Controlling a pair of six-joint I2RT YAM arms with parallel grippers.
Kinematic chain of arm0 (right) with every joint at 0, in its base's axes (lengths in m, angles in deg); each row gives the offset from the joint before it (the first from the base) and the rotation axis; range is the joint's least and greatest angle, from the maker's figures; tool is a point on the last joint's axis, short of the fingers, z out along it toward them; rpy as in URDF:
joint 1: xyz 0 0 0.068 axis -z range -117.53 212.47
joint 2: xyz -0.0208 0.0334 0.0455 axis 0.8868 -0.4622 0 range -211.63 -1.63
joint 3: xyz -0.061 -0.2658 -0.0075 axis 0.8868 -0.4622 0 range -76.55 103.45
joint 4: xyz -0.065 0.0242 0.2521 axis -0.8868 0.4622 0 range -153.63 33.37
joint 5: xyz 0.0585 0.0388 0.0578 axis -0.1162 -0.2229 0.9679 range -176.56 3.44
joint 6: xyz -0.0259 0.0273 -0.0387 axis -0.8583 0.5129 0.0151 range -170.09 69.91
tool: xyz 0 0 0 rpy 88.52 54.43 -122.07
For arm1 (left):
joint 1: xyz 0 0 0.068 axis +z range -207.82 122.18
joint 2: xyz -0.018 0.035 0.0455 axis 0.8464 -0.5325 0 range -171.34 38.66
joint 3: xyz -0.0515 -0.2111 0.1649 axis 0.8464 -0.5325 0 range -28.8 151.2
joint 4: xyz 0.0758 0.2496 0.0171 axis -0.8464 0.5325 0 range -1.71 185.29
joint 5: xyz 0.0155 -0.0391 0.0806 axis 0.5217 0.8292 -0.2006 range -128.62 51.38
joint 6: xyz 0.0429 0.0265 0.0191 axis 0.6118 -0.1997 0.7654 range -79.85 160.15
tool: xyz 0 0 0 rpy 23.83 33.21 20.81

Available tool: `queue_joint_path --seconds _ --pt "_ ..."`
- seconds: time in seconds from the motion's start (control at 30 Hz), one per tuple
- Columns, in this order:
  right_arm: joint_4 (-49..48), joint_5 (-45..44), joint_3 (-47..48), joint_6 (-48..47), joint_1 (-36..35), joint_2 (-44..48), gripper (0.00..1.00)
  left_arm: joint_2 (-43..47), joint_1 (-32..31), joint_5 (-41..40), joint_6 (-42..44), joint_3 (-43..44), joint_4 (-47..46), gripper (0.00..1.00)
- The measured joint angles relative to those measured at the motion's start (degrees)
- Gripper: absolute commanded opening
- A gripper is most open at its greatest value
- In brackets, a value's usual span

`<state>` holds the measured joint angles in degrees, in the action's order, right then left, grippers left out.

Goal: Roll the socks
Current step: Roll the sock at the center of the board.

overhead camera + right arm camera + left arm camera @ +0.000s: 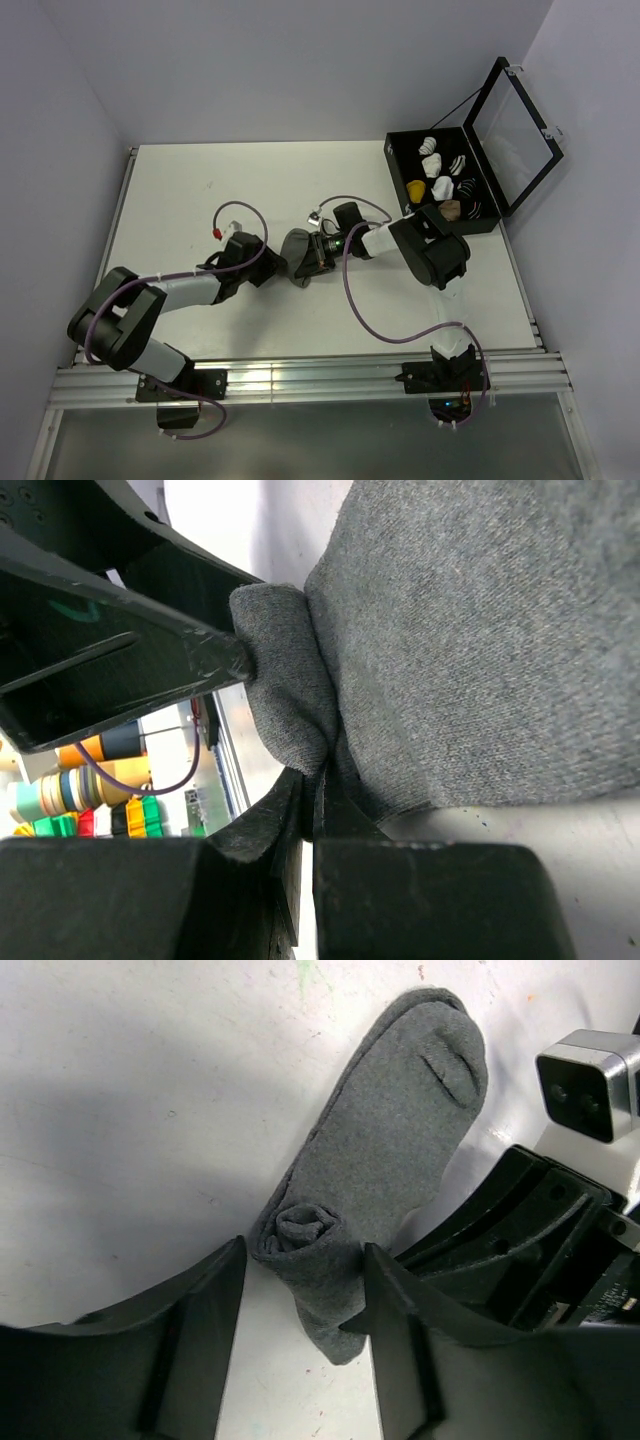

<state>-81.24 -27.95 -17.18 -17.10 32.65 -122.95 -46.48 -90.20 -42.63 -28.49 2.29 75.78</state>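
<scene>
A plain grey sock (297, 252) lies mid-table between both grippers. In the left wrist view the grey sock (400, 1130) stretches away to the upper right, its near end curled into a small roll (303, 1227). My left gripper (305, 1295) is open and straddles that roll; its right finger (400, 1310) touches the fabric, and a gap remains at the left finger (195, 1320). My right gripper (320, 780) is shut on a pinched fold of the grey sock (480, 630). A mustard-yellow sock bundle (416, 189) sits in the black case.
The black case (392, 150) stands at the back right with its clear lid (518, 125) raised. It holds white (432, 162) and striped (466, 186) sock bundles. The two wrists are close together, the right gripper's body (520, 1250) beside the left fingers. Purple cables loop over the table.
</scene>
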Motion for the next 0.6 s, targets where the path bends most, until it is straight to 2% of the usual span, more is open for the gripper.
queue_joint_path --seconds 0.1,0.17,0.33,0.43,0.47,0.6 --pt "1.7 -0.3 0.7 -0.7 0.0 0.0 0.01 -0.3 -0.1 -0.5 -0.5 -0.2 -0.2 0.47" --pt "2.9 -0.6 1.1 -1.3 0.0 0.1 0.03 -0.7 -0.1 -0.8 -0.9 -0.2 -0.1 0.35" --pt "6.3 -3.2 1.4 -4.1 0.0 1.8 0.1 -1.8 -0.1 -1.1 -1.8 -0.2 -0.1 0.23" --pt "9.6 -6.9 1.4 -7.0 -0.4 4.6 0.21 -2.1 -0.1 -1.1 -2.0 0.0 -0.1 0.16" --pt "10.5 -8.3 1.4 -8.0 -0.7 5.7 0.28 -2.1 -0.2 -1.1 -1.9 0.2 0.1 0.14" --pt "13.5 -14.9 0.9 -12.5 -2.8 11.2 0.38 -2.5 -0.3 -1.2 -0.6 1.8 2.6 0.12"
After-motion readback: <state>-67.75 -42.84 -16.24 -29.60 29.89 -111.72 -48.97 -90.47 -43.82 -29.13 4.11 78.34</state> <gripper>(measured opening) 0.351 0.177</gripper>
